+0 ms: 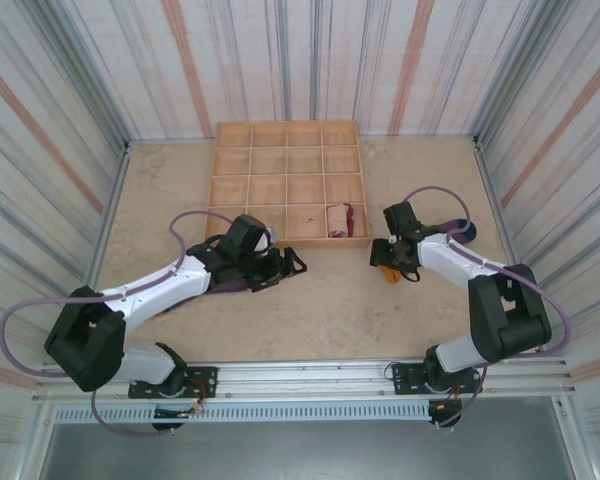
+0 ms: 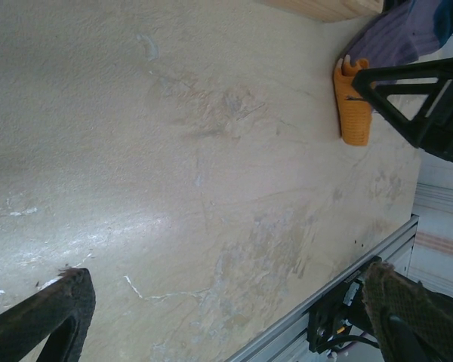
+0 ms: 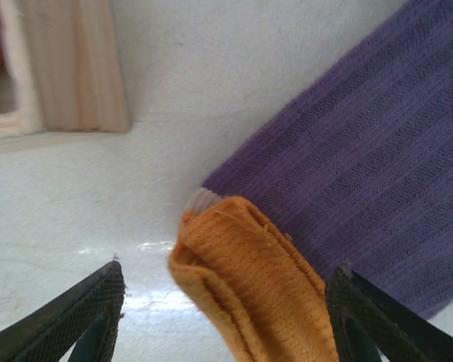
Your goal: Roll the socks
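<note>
Found right gripper (image 3: 228, 268) with jaws apart, clamped on nothing, straddling the orange cuff (image 3: 249, 294) of the purple sock (image 3: 362, 166). Saw cuff already folded onto itself, lying between the fingers (image 3: 75, 317), nearer the right one. Maybe brushing it; couldn't tell. Traced sock body running away past the right fingertip, flat on the table (image 3: 211, 90). Spotted tray (image 3: 75, 68) corner ahead of the left finger, near the sock but apart from it.

Found left gripper (image 2: 225, 273) spread wide too, with nothing between its fingers but bare table. Noted cuff and teal toe (image 2: 442, 19) well ahead of it, off to one side, by the right gripper. Made out a dark purple patch (image 1: 232, 286) under the left wrist in the top view. Probably another sock, mostly hidden. Saw one rolled sock (image 1: 337, 218) in the tray's near row, in the corner cell closest to the right gripper, beyond both tools.

Risks, as judged:
- Risked shoving the cuff sideways instead of pinching it, given the off-centre lie.
- Risked biting only the top layer and peeling the fold open on the roll.
- Risked scraping fingertips on the table by going too low, bunching the fabric.
- Risked clipping the tray corner with the left finger.
- Risked sliding the whole sock rather than rolling it, with nothing pinning the toe end.
</note>
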Controlling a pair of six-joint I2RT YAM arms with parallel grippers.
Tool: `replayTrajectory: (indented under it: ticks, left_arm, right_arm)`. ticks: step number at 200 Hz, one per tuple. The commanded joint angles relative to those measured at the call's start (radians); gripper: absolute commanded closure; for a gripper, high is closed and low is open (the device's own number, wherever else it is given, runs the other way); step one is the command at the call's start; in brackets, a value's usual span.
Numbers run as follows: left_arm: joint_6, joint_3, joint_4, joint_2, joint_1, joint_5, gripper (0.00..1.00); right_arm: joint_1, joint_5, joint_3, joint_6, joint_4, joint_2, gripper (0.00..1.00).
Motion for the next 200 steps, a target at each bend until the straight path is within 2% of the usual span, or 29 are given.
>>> replayTrajectory:
  ticks: [1,33,55,74,111,149,200]
  left_arm:
    - [-0.01,-0.003,-0.025,-0.025,-0.007,-0.004,0.06]
    - [-0.006,0.009,-0.04,-0.027,-0.007,-0.004,0.06]
    - [-0.005,0.007,-0.045,-0.035,-0.007,-0.008,0.06]
    - [-0.004,0.003,-0.046,-0.032,-0.007,-0.008,0.06]
    - [0.007,0.003,-0.061,-0.021,-0.005,-0.006,0.06]
    - [0.022,-0.011,-0.086,-0.036,0.013,-0.008,0.06]
    - [0.031,-0.052,-0.124,-0.068,0.048,0.012,0.08]
  right_arm:
    - [-0.004,0.005,0.016,0.011,-0.002,0.055,0.33]
    - [0.011,-0.017,0.012,0.02,0.006,0.088,0.52]
    - [0.039,-0.032,-0.004,0.009,0.009,0.076,0.7]
    - [0.079,-0.056,-0.02,-0.002,0.007,0.06,0.81]
    - [0.226,-0.066,-0.056,0.062,-0.017,0.008,0.83]
    - [0.457,-0.041,-0.074,0.183,-0.032,-0.043,0.83]
    - [0.746,-0.007,-0.052,0.265,0.03,-0.002,0.81]
